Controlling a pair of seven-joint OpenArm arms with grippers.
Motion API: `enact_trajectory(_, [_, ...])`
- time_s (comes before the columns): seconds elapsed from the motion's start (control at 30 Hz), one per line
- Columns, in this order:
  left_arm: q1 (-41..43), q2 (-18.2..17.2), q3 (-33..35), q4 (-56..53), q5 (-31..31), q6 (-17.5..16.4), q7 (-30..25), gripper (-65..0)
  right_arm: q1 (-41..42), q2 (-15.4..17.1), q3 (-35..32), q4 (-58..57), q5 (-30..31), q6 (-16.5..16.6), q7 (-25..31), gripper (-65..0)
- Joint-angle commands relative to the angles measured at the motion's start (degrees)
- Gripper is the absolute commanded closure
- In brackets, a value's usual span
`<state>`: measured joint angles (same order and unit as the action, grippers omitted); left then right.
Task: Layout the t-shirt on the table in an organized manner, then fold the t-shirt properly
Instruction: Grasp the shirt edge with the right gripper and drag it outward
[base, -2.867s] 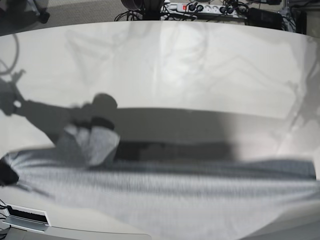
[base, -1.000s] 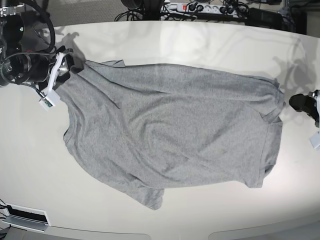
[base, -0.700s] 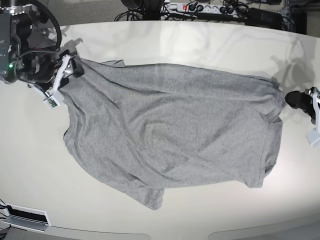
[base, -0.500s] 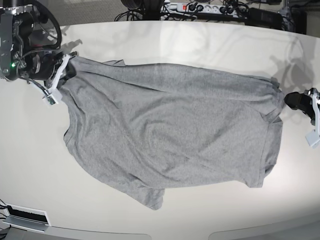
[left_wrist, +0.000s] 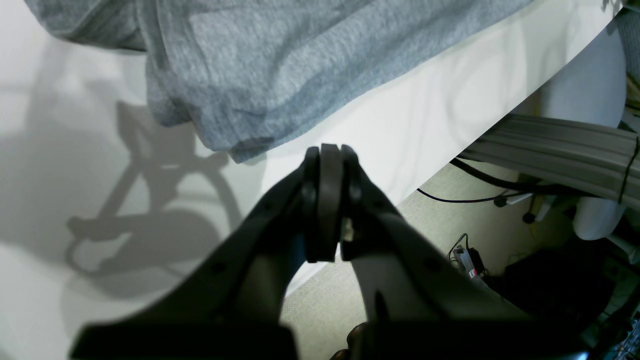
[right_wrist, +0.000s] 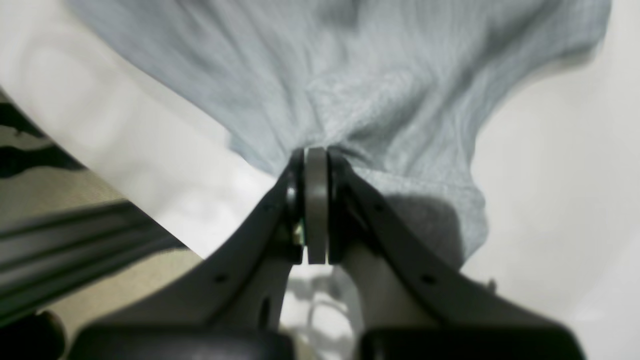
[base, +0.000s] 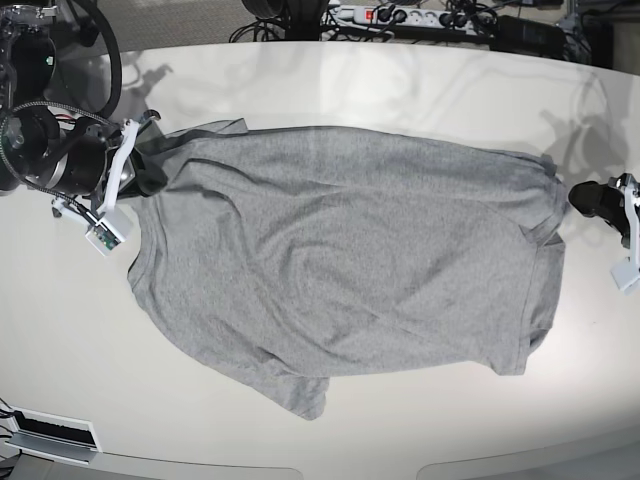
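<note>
T-shirt (base: 340, 260) flat on table (base: 380, 90), corner in right hand (right_wrist: 315, 155).

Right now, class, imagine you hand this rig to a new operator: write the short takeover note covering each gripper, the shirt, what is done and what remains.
Right gripper: shut on the t-shirt, pinching its edge at the corner on the base view's left.
Left gripper: shut, holding nothing, just off the shirt's opposite edge.
The shirt lies spread on the table, plain grey side up, with wrinkles and one sleeve bunched at the near edge.
Done: rough layout. Left: smooth it flat, then fold.
</note>
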<state>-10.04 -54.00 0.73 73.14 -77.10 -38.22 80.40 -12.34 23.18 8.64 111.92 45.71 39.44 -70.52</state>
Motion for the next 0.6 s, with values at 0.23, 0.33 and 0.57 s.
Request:
enact_trajectory(0.23, [-0.9, -1.6, -0.7, 0.6, -0.9, -0.3, -0.4, 0.0, 3.0, 0.4, 0.3, 1.5, 1.1, 0.6, 13.7, 0.0])
enact_trajectory(0.33, [-0.9, -1.6, -0.7, 0.6, -1.1, -0.3, -0.4, 0.0, 5.0, -0.7, 0.3, 1.0, -1.5, 0.6, 15.6, 0.0])
enact_trajectory(0.57, [-0.9, -1.6, -0.7, 0.6, -1.1, -0.3, -0.4, 0.0, 11.6, -4.8, -1.8, -9.1, -6.0, -1.3, 16.1, -7.6])
